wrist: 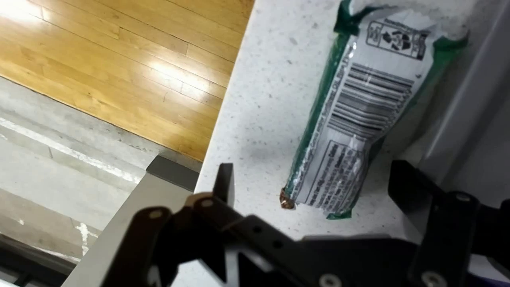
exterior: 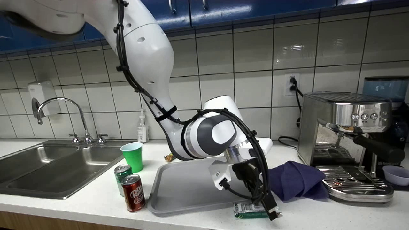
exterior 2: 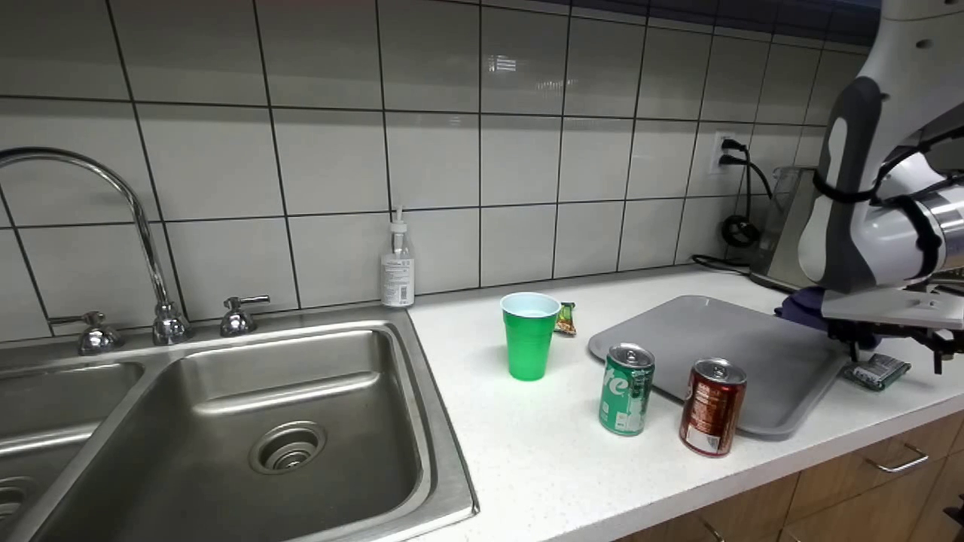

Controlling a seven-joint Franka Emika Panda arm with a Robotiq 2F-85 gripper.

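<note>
Beneath the tool (wrist: 312, 177), jaws apart, green wrapped bar (wrist: 362, 107), wooden floor (wrist: 139, 59) in wrist view alone

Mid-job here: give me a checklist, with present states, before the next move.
1. Pincer open: ok.
2. Snack bar lying on the counter: ok.
3. Snack bar's middle between the fingertips: not ok; in the wrist view only one end shows there.
4. Tray clear of the fingertips: cannot tell; one covers part of its rim in that view.
5. Fingertip height above the counter: cannot tell.
6. Green can and red can upright: ok.
</note>
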